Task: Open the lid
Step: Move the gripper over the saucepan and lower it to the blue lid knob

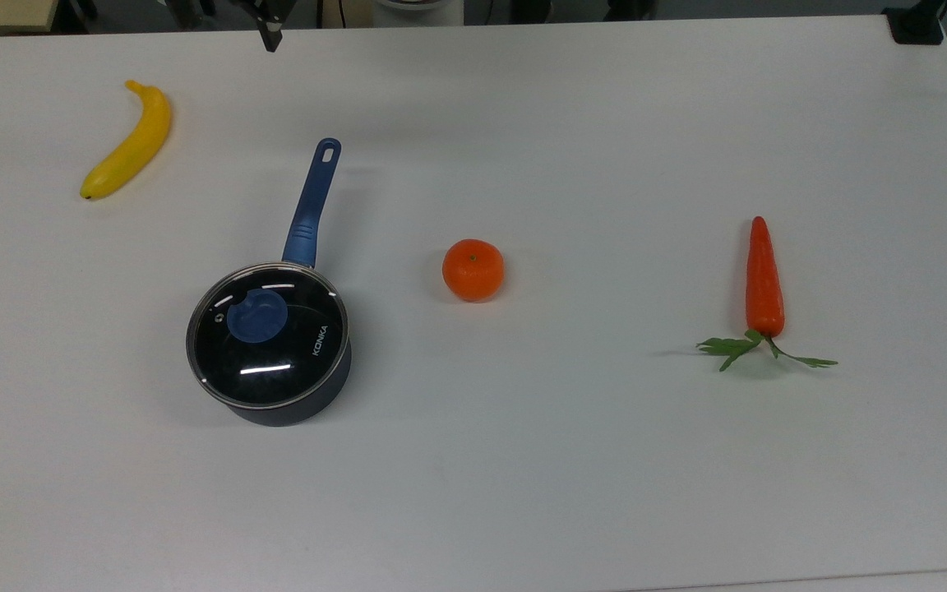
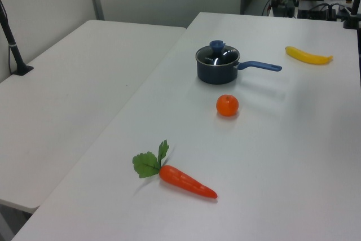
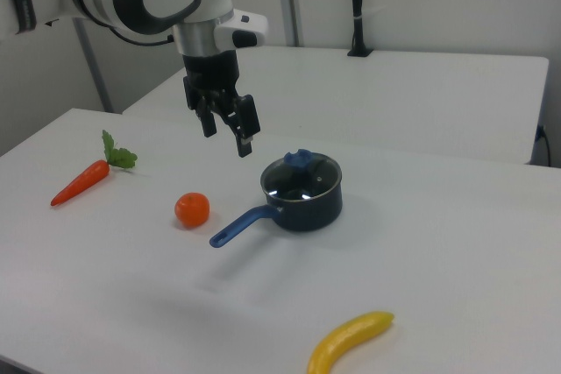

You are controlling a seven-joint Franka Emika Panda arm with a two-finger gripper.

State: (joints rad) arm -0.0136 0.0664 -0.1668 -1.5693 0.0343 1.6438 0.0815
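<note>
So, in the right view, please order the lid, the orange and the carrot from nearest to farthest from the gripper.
From the gripper, which hangs open above the table:
1. The lid, lower on the right view's right, and the orange, below and slightly left: too close to call.
2. The carrot, far on the right view's left: farthest.

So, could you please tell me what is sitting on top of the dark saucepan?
The clear glass lid with its blue knob sits closed on the saucepan. Through the glass the inside looks dark; reflections hide whether anything lies in it.
</note>
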